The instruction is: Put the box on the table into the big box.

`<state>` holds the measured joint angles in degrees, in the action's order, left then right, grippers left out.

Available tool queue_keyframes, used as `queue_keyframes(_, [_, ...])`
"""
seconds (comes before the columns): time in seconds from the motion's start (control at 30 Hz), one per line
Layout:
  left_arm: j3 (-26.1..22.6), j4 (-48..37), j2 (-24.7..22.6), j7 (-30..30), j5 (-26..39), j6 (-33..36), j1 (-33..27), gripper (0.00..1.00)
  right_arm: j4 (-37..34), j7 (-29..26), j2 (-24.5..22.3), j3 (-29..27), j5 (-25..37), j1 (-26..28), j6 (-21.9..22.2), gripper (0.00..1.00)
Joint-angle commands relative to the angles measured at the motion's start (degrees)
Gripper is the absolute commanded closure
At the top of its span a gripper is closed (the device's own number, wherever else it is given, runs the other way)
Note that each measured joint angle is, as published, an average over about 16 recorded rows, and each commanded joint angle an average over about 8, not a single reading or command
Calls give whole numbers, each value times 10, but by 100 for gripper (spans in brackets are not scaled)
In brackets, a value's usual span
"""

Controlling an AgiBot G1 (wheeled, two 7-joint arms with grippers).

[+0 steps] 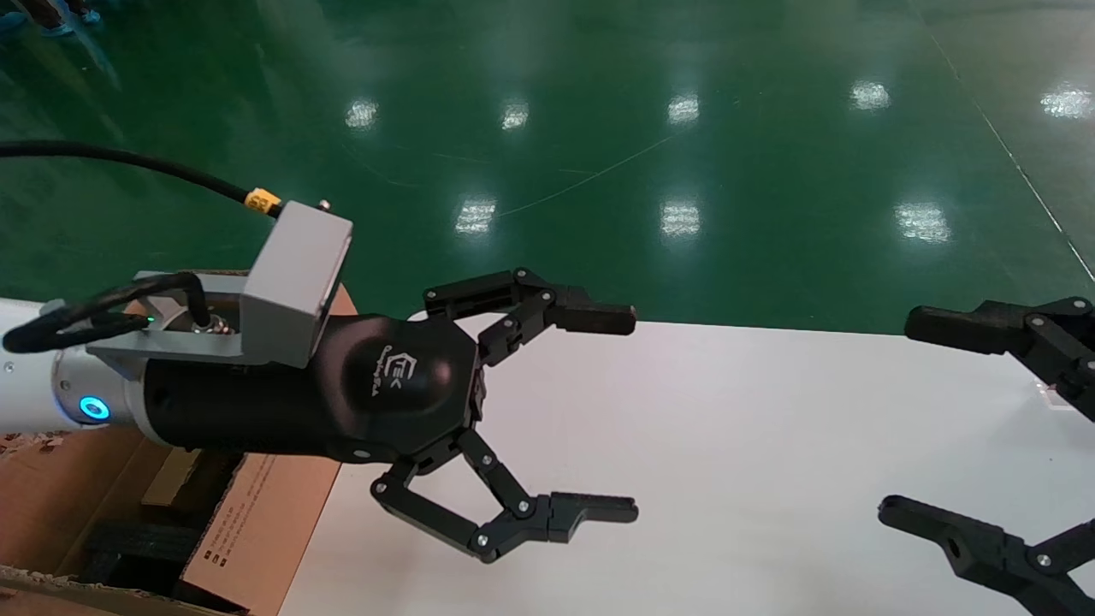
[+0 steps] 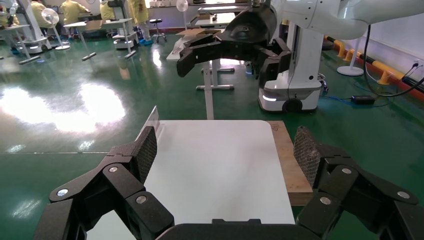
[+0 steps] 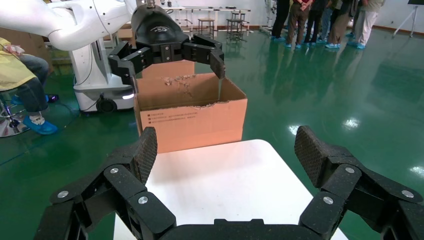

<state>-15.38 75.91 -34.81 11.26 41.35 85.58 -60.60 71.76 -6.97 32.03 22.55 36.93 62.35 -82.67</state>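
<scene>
My left gripper (image 1: 633,414) is open and empty, held above the left end of the white table (image 1: 753,445), next to the big box (image 1: 265,513). The big box stands at the table's left end, with black print on its side and black foam inside. A small flat brown piece (image 1: 168,476) lies inside it on the foam, partly hidden under my left arm; I cannot tell whether it is the box. No small box lies on the tabletop. My right gripper (image 1: 895,417) is open and empty at the table's right end. The right wrist view shows the big box (image 3: 192,122) with the left gripper (image 3: 167,62) above it.
A wooden board (image 2: 290,165) runs along one long edge of the table (image 2: 215,165). Green floor surrounds the table. People and other work tables stand far off. The right gripper (image 2: 225,60) shows beyond the table's far end in the left wrist view.
</scene>
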Motion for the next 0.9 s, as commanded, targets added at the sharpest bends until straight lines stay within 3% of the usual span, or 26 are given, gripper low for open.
queue_keyframes(0.03, [-1, -5, 0, -1, 1, 0, -2, 0, 0, 0, 0, 0, 0, 0, 0, 0])
queue_keyframes(0.9, [-7, -25, -2, -6, 5, 1, -10, 0, 0, 0, 0, 0, 0, 0, 0, 0])
